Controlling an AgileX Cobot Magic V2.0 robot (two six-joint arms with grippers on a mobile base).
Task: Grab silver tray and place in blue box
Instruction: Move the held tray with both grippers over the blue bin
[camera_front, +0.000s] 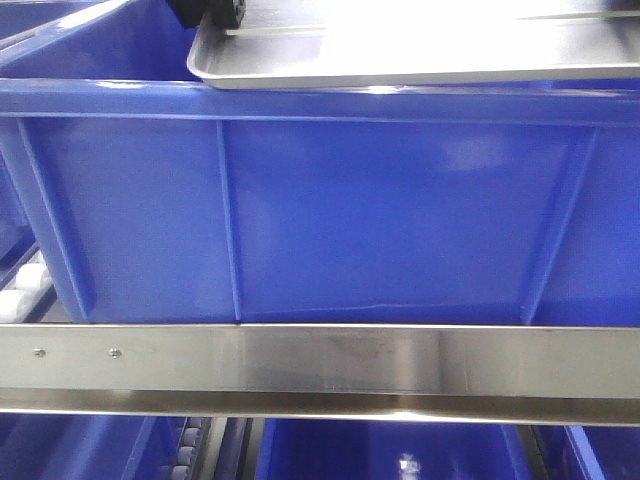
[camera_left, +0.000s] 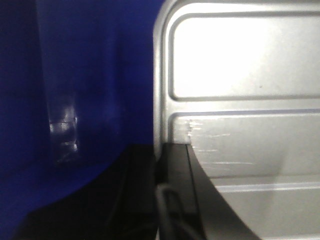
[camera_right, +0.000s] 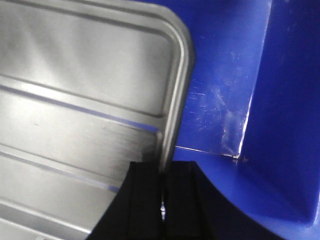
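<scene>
The silver tray (camera_front: 420, 55) hangs level just above the rim of the blue box (camera_front: 380, 220), over its opening. A dark part of my left gripper (camera_front: 212, 12) shows at the tray's left end. In the left wrist view, my left gripper (camera_left: 161, 150) is shut on the left rim of the silver tray (camera_left: 240, 75), with the blue box's inside (camera_left: 90, 75) beneath. Seen from the right wrist, my right gripper (camera_right: 164, 167) is shut on the right rim of the silver tray (camera_right: 75, 90), above the box's inner wall and corner (camera_right: 225, 90).
A steel shelf rail (camera_front: 320, 360) runs across in front of the box's base. More blue crates (camera_front: 380, 455) sit on the level below. White conveyor rollers (camera_front: 25, 280) show at the left beside the box.
</scene>
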